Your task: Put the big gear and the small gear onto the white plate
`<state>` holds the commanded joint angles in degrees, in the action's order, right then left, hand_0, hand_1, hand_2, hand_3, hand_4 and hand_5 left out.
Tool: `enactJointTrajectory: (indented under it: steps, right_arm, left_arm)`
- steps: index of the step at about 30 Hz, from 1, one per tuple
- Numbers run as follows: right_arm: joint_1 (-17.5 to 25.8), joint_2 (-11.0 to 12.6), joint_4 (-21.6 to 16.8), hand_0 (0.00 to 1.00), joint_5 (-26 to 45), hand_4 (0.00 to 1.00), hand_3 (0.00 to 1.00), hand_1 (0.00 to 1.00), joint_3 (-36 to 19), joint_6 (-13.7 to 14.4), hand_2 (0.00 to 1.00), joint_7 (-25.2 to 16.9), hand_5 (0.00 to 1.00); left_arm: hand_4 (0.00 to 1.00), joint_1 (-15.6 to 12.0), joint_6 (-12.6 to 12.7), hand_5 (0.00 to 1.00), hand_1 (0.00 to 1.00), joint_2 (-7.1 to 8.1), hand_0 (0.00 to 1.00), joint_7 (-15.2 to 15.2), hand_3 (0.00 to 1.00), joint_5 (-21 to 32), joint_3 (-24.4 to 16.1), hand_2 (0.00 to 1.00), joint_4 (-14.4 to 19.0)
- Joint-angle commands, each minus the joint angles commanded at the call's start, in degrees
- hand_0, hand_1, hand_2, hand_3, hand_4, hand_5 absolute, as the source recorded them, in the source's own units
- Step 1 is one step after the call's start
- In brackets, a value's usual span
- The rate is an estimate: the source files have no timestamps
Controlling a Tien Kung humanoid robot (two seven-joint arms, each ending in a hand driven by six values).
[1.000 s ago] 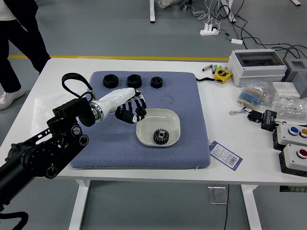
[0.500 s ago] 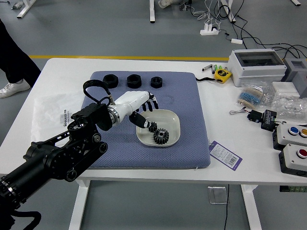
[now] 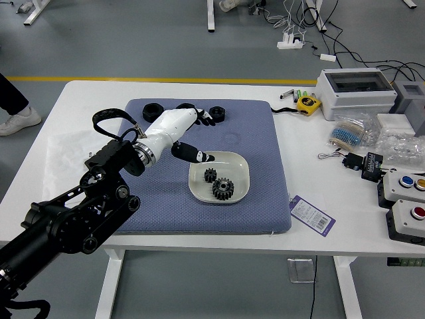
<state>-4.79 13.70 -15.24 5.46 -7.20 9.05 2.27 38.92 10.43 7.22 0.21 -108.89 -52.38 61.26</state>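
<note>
On the worktop [image 3: 325, 246], a blue-grey mat [image 3: 199, 218] is topped by the white plate [image 3: 241, 166]. The big gear [image 3: 223, 189] is carried in the plate's near part; just beyond it, to its left, the small gear [image 3: 210, 175] is set down, close enough that contact cannot be ruled out. Both are probably stiff and fairly light, the larger likely the heavier. They would best be taken across the toothed rim from opposite sides, where grip is offered by the teeth; on the smooth plate they might be slid by a careless nudge.

Over the plate's far left edge and the mat, the left robot hand [image 3: 169, 127] is seen open and empty, its thumb and fingers spread apart. Farther off, a black ring [image 3: 153, 111] is seen on the mat, while another [image 3: 186, 106] is partly hidden by the hand.

Compared with half a second ago, when the small gear is seen at the thumb's tip, the hand is drawn away toward the rings and the gear is left on the plate. The placing appears to be completed; only a clear withdrawal seems to be needed.
</note>
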Motion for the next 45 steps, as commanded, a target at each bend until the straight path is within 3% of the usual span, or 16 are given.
enactJointTrajectory:
  steps: [3,4,5,8,10,11,14,16,17,22,23,26,32,45]
  right_arm:
    - [0.14,-0.02,0.09,0.716,0.44,0.886,0.664,0.695,0.24,0.03,0.773,-0.17,0.759]
    - [0.14,-0.01,0.10,0.716,0.53,0.886,0.664,0.695,0.34,0.05,0.773,-0.23,0.759]
    - [0.15,-0.01,0.13,0.716,0.69,0.886,0.662,0.693,0.40,0.07,0.771,-0.26,0.757]
    - [0.20,0.02,0.17,0.716,1.08,0.886,0.662,0.693,0.49,0.07,0.771,-0.37,0.757]
    - [0.24,0.00,0.22,0.716,1.26,0.886,0.662,0.693,0.62,0.06,0.771,-0.49,0.757]
    - [0.26,-0.01,0.24,0.714,1.28,0.885,0.661,0.695,0.63,0.05,0.770,-0.50,0.756]
    - [0.32,-0.04,0.29,0.714,1.53,0.885,0.661,0.695,0.80,0.03,0.770,-0.65,0.756]
    - [0.33,-0.04,0.30,0.714,1.57,0.885,0.661,0.695,0.83,0.03,0.770,-0.67,0.756]
    - [0.39,-0.10,0.34,0.715,1.81,0.885,0.662,0.695,0.93,0.04,0.770,-0.76,0.756]
    - [0.65,-0.29,0.44,0.715,2.29,0.885,0.662,0.695,1.07,0.09,0.770,-0.87,0.756]
    - [0.68,-0.32,0.45,0.713,2.29,0.884,0.663,0.694,1.05,0.10,0.769,-0.85,0.755]
    - [0.78,-0.39,0.50,0.713,2.08,0.884,0.663,0.694,0.98,0.11,0.769,-0.78,0.755]
    - [0.84,-0.43,0.55,0.713,2.08,0.883,0.661,0.694,1.02,0.11,0.769,-0.83,0.754]
    - [0.76,-0.44,0.60,0.713,2.33,0.883,0.659,0.692,1.17,0.13,0.769,-0.99,0.754]
  left_arm:
    - [0.880,-3.13,3.24,0.270,0.573,0.91,0.563,-3.27,0.589,5.62,-3.95,0.581,2.08]
    - [0.880,-4.01,3.72,0.270,0.573,1.04,0.563,-4.27,0.589,7.86,-4.91,0.581,2.42]
    - [0.866,-5.37,4.14,0.293,0.635,1.17,0.624,-5.70,0.596,9.91,-6.42,0.647,2.89]
    - [0.866,-8.46,4.45,0.293,0.635,1.08,0.624,-8.60,0.596,17.29,-10.26,0.647,3.43]
    - [0.866,-10.48,2.80,0.293,0.635,0.86,0.624,-9.80,0.596,22.05,-12.89,0.647,3.53]
    - [0.894,-11.12,2.00,0.561,0.672,0.82,0.685,-10.04,0.673,24.66,-13.91,0.730,3.55]
    - [0.894,-13.76,-2.11,0.561,0.672,1.36,0.685,-9.51,0.673,31.74,-17.19,0.730,3.46]
    - [0.894,-14.08,-2.75,0.561,0.672,1.43,0.685,-9.36,0.673,36.58,-17.61,0.730,3.46]
    - [0.897,-15.40,-3.89,0.646,0.676,1.57,0.697,-9.13,0.726,38.81,-19.16,0.743,3.58]
    - [0.897,-20.74,-6.12,0.646,0.676,0.91,0.697,-8.94,0.726,50.52,-26.33,0.743,5.31]
    - [0.897,-21.52,-6.40,0.703,0.668,0.77,0.714,-8.75,0.710,52.62,-27.66,0.725,5.59]
    - [0.897,-23.76,-7.09,0.703,0.668,-0.11,0.714,-8.49,0.710,54.52,-30.91,0.725,6.32]
    - [0.896,-25.76,-8.29,0.723,0.676,-0.93,0.727,-8.23,0.714,54.29,-33.79,0.736,6.82]
    - [0.897,-28.17,-9.49,0.732,0.691,-0.23,0.740,-6.50,0.721,53.30,-35.81,0.742,7.30]
